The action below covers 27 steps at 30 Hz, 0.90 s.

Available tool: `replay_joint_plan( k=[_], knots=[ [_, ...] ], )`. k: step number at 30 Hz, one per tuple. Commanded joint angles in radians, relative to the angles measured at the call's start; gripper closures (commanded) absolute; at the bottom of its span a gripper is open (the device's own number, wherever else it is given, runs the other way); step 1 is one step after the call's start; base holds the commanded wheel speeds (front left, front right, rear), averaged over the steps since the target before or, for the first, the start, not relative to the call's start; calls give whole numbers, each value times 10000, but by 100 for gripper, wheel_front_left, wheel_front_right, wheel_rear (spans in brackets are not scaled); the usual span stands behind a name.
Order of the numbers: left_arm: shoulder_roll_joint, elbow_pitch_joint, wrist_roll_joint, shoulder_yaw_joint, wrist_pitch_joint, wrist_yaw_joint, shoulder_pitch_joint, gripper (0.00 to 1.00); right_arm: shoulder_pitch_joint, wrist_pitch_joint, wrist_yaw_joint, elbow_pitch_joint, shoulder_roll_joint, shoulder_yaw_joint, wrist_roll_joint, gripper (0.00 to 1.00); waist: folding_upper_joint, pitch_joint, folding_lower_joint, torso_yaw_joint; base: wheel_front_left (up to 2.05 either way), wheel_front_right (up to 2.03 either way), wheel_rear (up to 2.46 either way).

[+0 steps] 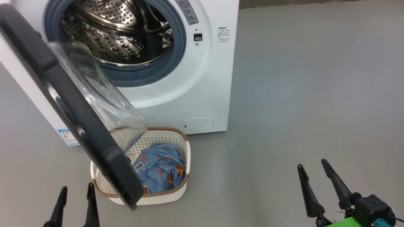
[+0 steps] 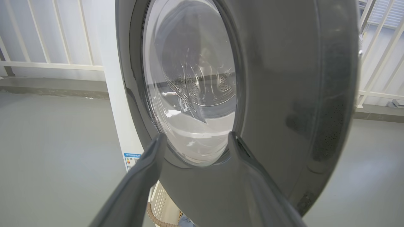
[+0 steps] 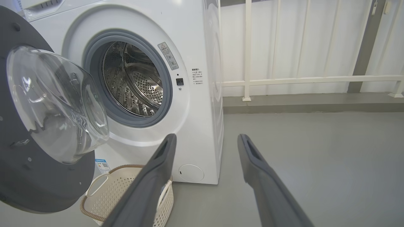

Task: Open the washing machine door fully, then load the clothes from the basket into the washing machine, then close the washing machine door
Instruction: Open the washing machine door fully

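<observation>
White plastic basket [image 1: 176,197], one, stands on the grey floor [image 1: 300,94] just before the one machine [image 1: 205,82]. In it lies a heap of blue clothes [image 1: 161,167] with orange patches; how many pieces I cannot tell. The machine's steel drum [image 1: 120,41] stands exposed behind a grey gasket [image 1: 180,47]. One door [image 1: 79,126] hangs swung out to the left, its lower edge over the basket's left part, hiding some of it from the head view. Two grippers: the left gripper [image 1: 78,186] is spread and empty, just beside the door's outer face; the right gripper [image 1: 311,163] is spread and empty too, well apart over bare floor. A white railing [image 3: 309,80] runs behind.
</observation>
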State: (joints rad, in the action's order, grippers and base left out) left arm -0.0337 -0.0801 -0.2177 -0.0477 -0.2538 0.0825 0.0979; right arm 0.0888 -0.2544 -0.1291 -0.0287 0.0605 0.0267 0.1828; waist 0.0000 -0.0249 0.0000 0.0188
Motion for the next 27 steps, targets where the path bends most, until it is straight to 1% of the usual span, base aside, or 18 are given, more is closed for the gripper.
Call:
replay_joint_plan(
  k=[1, 7, 13, 21, 27],
  knots=[
    [-166, 388, 33, -324, -80, -129, -133, 0, -17, -73, -16, -183, 6, 107, -166, 0, 0, 13, 0, 0, 0, 0, 0],
    [-166, 668, -91, -243, -80, -364, 88, 0, -66, -74, -16, 102, -82, -264, -595, 0, 0, 36, 0, 16, 0, 0, 0],
    [-166, 759, -111, -169, -80, -438, 245, 0, -106, -74, -16, 279, -98, -370, -629, 0, 0, 112, 0, 62, 0, 0, 0],
    [-166, 813, -115, -129, -80, -448, 246, 0, -178, -74, -16, 491, -101, -361, -648, 0, 0, 148, 0, 110, 0, 0, 0],
    [-166, 798, -93, -105, -80, -374, 190, 0, -228, -74, -16, 584, -101, -331, -647, 0, 0, 123, 0, 117, 0, 0, 0]
  ],
)
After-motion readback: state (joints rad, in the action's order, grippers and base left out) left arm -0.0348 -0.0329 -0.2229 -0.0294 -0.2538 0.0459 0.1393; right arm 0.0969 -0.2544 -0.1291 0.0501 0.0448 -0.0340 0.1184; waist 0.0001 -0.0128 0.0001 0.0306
